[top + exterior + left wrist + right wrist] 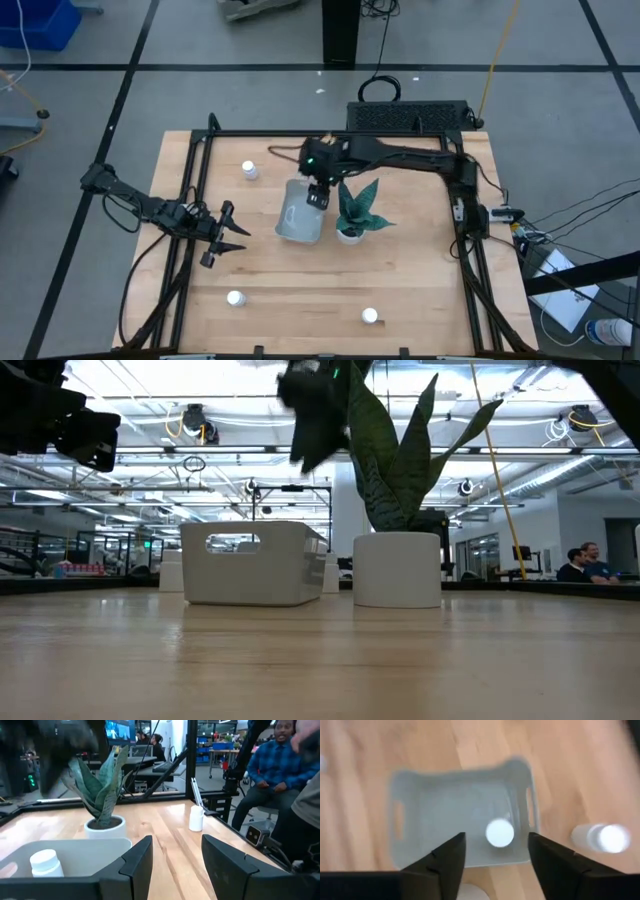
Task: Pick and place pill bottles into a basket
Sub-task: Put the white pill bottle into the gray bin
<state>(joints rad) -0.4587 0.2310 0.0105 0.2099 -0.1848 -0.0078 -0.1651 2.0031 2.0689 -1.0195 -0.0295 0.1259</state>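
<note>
The pale grey-blue basket point(295, 225) stands mid-table on its flat bottom, left of a potted plant. One white pill bottle point(499, 832) stands upright inside it, its cap showing again in the left wrist view point(46, 862). Other pill bottles stand on the wood: two beyond the basket point(249, 170), and two near the front edge point(235, 297) point(370, 316). My right gripper point(497, 865) hangs open above the basket point(318, 197), nothing between its fingers. My left gripper point(225, 235) waits open at the table's left, level, pointing toward the basket point(75, 845).
A spiky green plant in a white pot point(352, 218) stands right beside the basket's right wall. A black frame point(200, 170) rims the table. People sit beyond the table's right side point(270, 765). Bare wood lies between the basket and the front bottles.
</note>
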